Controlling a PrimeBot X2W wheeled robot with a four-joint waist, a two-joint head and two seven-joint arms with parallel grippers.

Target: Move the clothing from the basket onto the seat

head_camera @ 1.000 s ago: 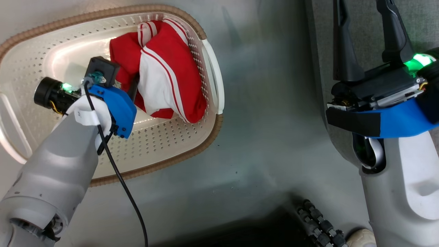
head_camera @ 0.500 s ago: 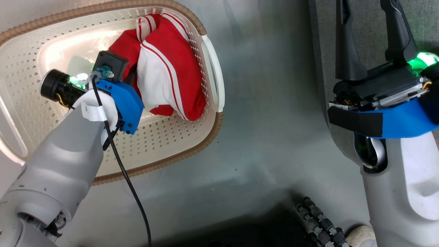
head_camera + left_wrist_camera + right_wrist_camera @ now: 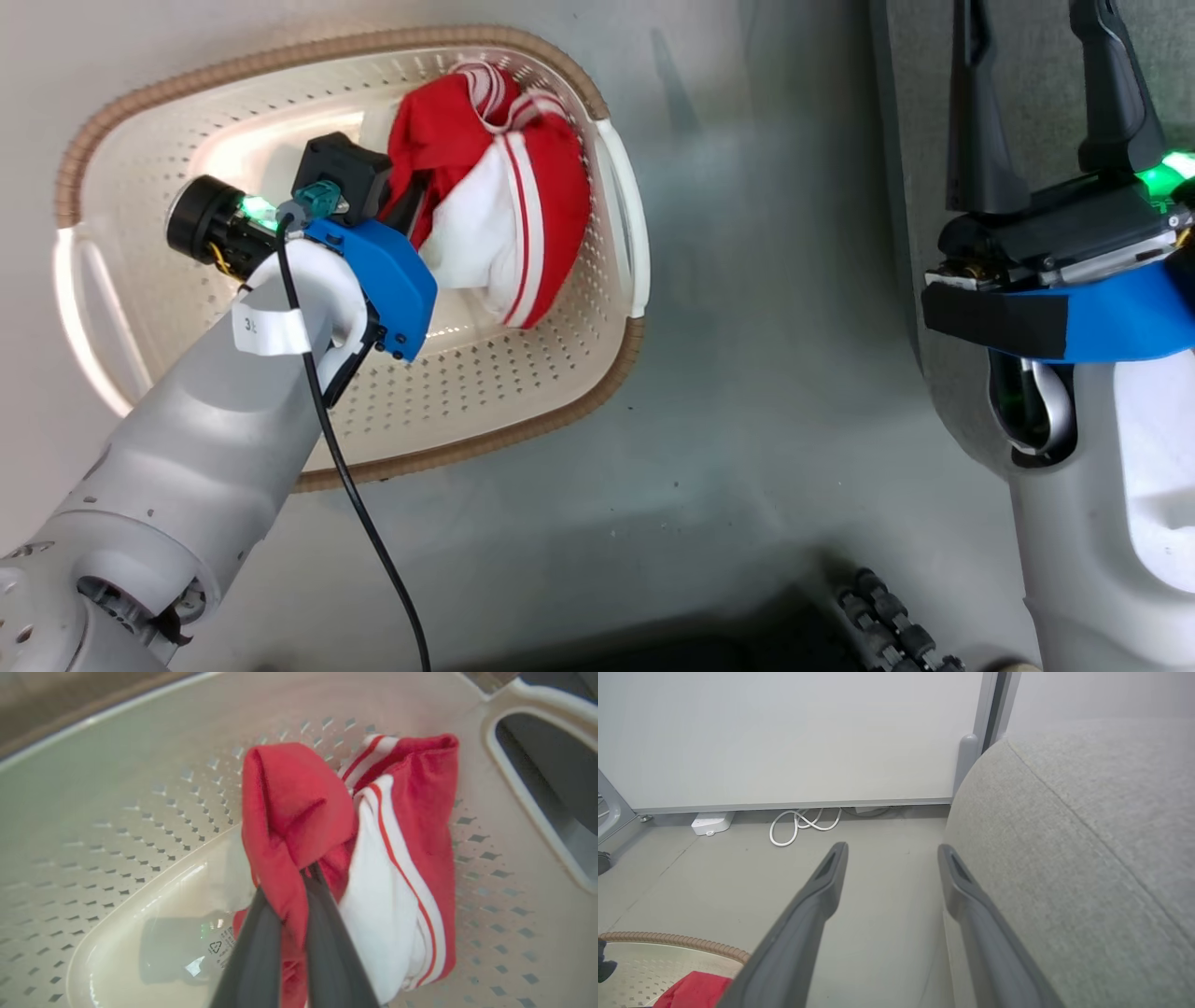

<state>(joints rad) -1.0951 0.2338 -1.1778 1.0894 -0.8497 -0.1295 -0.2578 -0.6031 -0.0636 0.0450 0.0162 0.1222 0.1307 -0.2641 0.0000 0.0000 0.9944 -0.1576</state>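
Note:
The clothing (image 3: 504, 215), a red bundle with white panels and thin stripes, lies at the right end of the cream basket (image 3: 485, 373). My left gripper (image 3: 411, 201) reaches into the basket. In the left wrist view this gripper (image 3: 294, 877) is shut on a red fold of the clothing (image 3: 397, 868), which is bunched above the basket's floor (image 3: 117, 812). My right gripper (image 3: 1041, 56) stands open over the edge of the grey seat (image 3: 910, 112). The right wrist view shows its fingers (image 3: 892, 849) spread with nothing between them, beside the seat (image 3: 1087, 835).
Grey floor (image 3: 747, 327) separates the basket from the seat. A white cable coil (image 3: 803, 823) and a small white box (image 3: 712, 822) lie by the wall. The basket's brown rim (image 3: 677, 940) shows at the lower left of the right wrist view.
My left gripper has shut on the clothing, which is now bunched and drawn up towards it. The head camera has shifted, so the basket sits further right in the picture. My right gripper stays open.

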